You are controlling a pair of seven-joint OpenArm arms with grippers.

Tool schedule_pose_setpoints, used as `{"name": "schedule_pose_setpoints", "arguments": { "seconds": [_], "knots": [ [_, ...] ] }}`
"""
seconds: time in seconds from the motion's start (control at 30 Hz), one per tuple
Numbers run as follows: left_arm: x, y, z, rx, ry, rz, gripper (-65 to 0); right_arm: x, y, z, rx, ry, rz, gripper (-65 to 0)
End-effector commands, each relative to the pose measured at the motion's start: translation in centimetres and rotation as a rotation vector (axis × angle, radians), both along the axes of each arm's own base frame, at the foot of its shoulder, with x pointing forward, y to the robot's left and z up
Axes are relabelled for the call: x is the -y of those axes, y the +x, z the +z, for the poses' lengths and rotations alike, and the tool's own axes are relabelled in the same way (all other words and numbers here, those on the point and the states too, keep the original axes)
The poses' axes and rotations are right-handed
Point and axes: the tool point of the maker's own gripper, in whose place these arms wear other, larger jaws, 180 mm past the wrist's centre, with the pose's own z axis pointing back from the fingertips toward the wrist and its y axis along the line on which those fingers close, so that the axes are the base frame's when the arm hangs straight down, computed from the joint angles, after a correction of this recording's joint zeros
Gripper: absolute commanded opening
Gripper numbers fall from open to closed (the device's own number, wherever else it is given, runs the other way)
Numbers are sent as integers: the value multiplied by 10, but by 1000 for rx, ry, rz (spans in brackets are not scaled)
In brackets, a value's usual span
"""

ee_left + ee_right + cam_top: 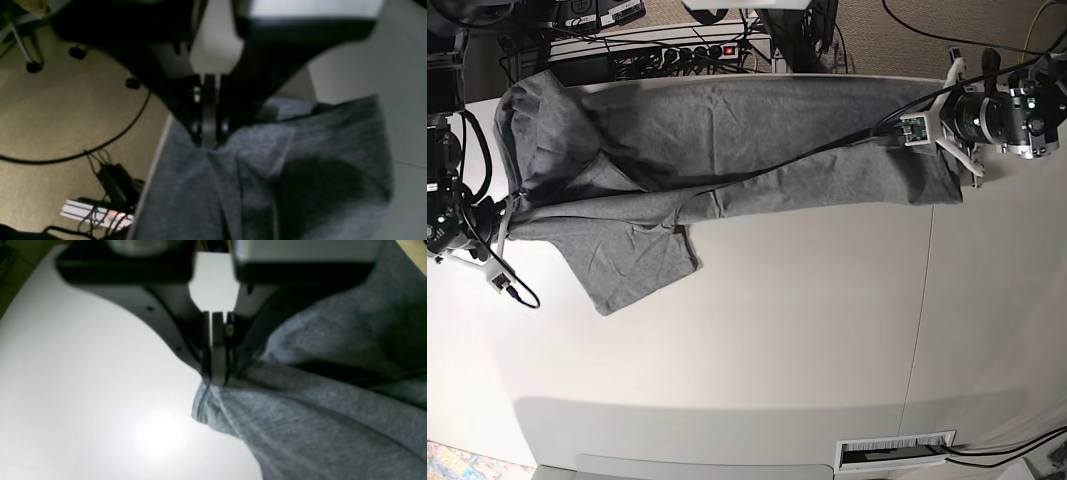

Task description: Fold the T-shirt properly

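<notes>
Now: shirt [727, 150] lies stretched along worktop [807, 340] far edge, one sleeve loose toward centre. Left hand [208, 141] and right hand [213, 378] both pinch shirt edge shut. You keep tension even, move both together, lay fold flat, avoid bunching.

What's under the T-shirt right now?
The T-shirt lies stretched on the white table. Only bare tabletop shows around it; anything beneath the fabric is covered and cannot be seen.
</notes>
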Motion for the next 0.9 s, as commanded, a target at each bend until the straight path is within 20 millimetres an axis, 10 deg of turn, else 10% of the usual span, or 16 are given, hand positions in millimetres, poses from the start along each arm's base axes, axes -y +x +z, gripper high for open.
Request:
{"name": "schedule_pose_setpoints", "arguments": {
  "seconds": [0.0,0.43,0.8,0.87],
  "knots": [
    [-6,2,5,14,25,-7,-650,17,2,18,16,-58,-19,-650],
    [-10,4,3,32,49,-15,-650,45,-17,40,-55,-100,-59,-650],
    [-5,-14,-3,-24,22,-17,-650,45,-56,3,-192,-104,-52,-650],
    [-2,-15,-3,-25,6,-28,-550,45,-55,4,-189,-106,-52,-650]
  ]
}}
